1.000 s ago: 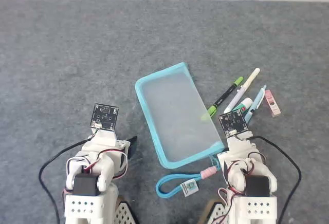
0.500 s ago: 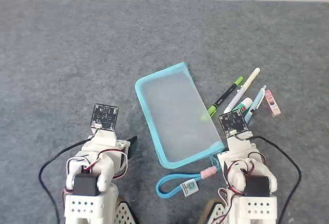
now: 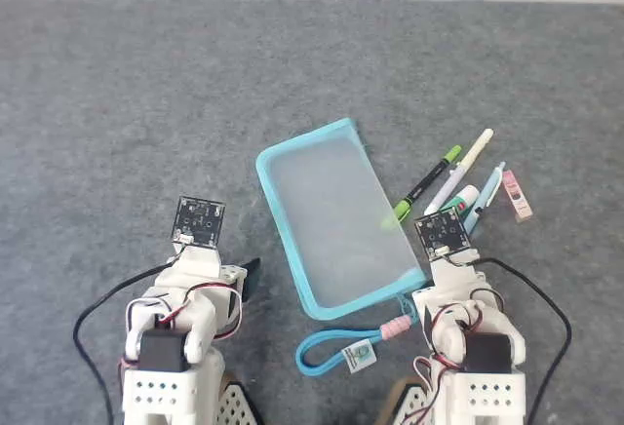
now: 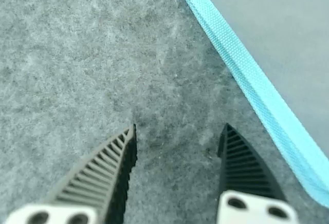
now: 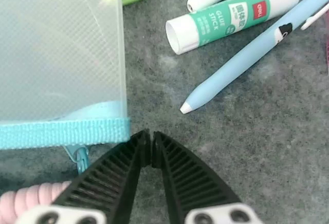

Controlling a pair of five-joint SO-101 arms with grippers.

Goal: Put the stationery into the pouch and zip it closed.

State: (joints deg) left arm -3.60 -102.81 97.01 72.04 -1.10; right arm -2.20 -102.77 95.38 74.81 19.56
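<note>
A clear pouch with turquoise trim lies flat in the middle of the grey felt, its blue loop strap trailing toward the arms. Beside its right edge lie a green-capped marker, a pale pen, a glue stick, a light-blue pen and a small pink eraser. My right gripper is shut and empty, just off the pouch's near right corner. My left gripper stands open over bare felt, left of the pouch's turquoise edge.
Grey felt covers the whole table, with wide free room to the left and at the back. A pink coiled cord and a small tag hang on the strap between the two arm bases.
</note>
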